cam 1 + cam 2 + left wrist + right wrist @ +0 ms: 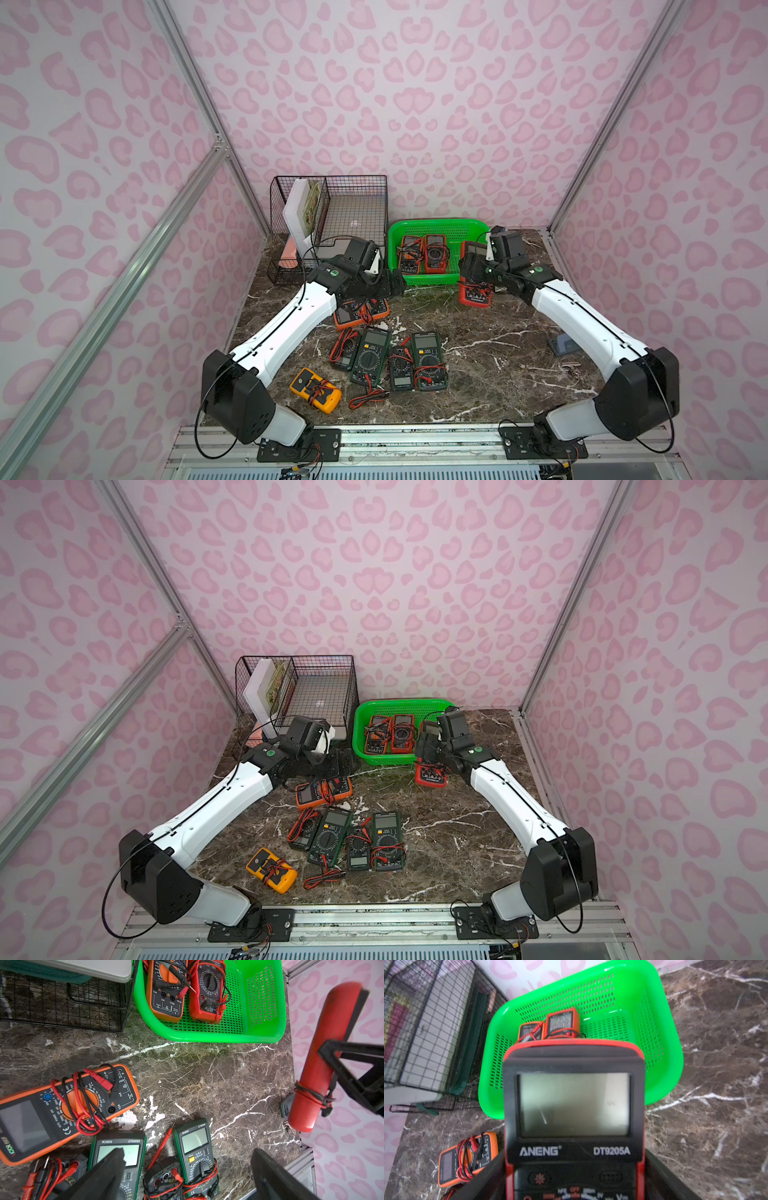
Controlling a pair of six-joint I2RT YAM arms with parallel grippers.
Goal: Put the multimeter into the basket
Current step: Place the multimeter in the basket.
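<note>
**Far left.** A black wire organiser [357, 195] stands on the desk [498, 353]; it has no part in the task.

**Left of centre.** The left pincer [392, 283] hangs just right of the organiser, jaws wide apart and empty. Below it an orange multimeter [361, 313] lies flat. Nearer, at mid-desk, lie a cluster of green and black meters [370, 357] and a yellow meter [316, 390], their leads wrapped round them.

**Far centre.** The basket [440, 223] holds two meters [435, 253] side by side in its left half. Its right half is bare.

**Right.** The right pincer [478, 272] is clamped across the body of the red multimeter [476, 296]. The meter sits at the basket's near right corner and overlaps the rim in both top views. The left wrist view suggests it is lifted, but whether its low end is clear of the desk cannot be told for certain.

**Orientation.** The long axis is steeply tilted, close to upright. The display end is up and points far, toward the basket. The jack end is down and points near.

**Step in hand, as judged.** This is the carry: the grasp is made and the release is not yet done. The next move calls for:
- travel farther and slightly left, until the whole body clears the rim above the bare half;
- laying the long axis down toward flat, roughly parallel to the two meters inside;
- parting the jaws low, so the meter settles rather than drops onto the rim.
</note>
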